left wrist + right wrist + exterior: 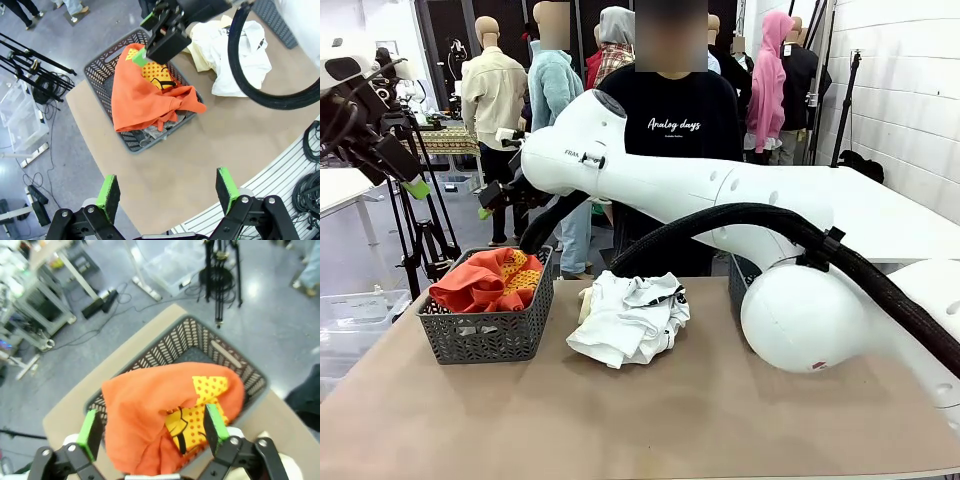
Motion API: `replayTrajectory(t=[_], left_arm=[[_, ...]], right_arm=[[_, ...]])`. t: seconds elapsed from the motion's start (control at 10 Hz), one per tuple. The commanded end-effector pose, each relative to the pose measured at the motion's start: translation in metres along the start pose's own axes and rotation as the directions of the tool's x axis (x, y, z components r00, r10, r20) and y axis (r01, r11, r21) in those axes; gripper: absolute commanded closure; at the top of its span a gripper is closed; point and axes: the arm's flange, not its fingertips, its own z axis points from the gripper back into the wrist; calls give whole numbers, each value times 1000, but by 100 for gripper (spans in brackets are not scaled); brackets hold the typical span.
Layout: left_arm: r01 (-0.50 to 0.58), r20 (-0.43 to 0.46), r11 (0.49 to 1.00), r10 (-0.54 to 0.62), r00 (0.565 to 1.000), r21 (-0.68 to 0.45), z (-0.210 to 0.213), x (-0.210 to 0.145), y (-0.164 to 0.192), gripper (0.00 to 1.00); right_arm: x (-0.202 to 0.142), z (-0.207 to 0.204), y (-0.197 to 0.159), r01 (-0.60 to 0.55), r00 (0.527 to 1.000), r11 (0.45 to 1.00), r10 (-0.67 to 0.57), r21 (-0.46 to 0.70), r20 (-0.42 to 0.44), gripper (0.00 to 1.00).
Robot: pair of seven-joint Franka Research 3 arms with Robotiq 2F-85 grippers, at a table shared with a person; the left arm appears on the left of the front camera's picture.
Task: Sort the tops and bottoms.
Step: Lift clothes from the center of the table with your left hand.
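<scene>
1. The basket (480, 340) holds the red-orange T-shirt (480, 282), heaped inside.
2. The white T-shirt (630, 318) lies crumpled just beside the basket. It is likely next: pinch a thick fold.
3. The right gripper (153, 429) is spread wide above the basket.
4. The left gripper (166, 190) is wide and empty, high beside the basket.

White arm (720, 190), black hose (740, 212), possibly Franka lettering (572, 154)

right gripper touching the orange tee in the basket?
Apart. In the front view the open right gripper hangs above the red-orange T-shirt, with a clear gap between its fingertips and the cloth.
</scene>
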Motion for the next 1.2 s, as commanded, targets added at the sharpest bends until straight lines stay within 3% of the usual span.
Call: replayTrajectory(t=[0.0, 0.2, 0.3, 0.4, 0.8, 0.9, 1.0, 1.1], left_arm=[[-6, 4, 1000, 6, 1000, 1, 1, 2, 0, 0], [-6, 4, 1000, 6, 1000, 1, 1, 2, 0, 0], [-6, 4, 1000, 6, 1000, 1, 1, 2, 0, 0], [-6, 4, 1000, 6, 1000, 1, 1, 2, 0, 0], [-6, 4, 1000, 6, 1000, 1, 1, 2, 0, 0], [-6, 4, 1000, 6, 1000, 1, 1, 2, 0, 0], [-6, 4, 1000, 6, 1000, 1, 1, 2, 0, 0], [-6, 4, 1000, 6, 1000, 1, 1, 2, 0, 0]], right_arm=[[-31, 79, 3, 1, 1000, 1000, 0, -25, 14, 0], [-52, 160, -4, 41, 999, 997, -40, -72, 6, 0], [-67, 192, -7, 74, 996, 992, -78, -107, -35, 0], [-88, 224, -17, 138, 978, 977, -161, -165, -135, 0], [-116, 256, -16, 159, 986, 967, -164, -199, -11, 0], [-109, 245, -13, 153, 985, 968, -134, -201, 104, 0], [-54, 251, -35, 180, 978, 957, -200, -227, -67, 0], [-54, 251, -35, 180, 978, 957, -200, -227, -67, 0]])
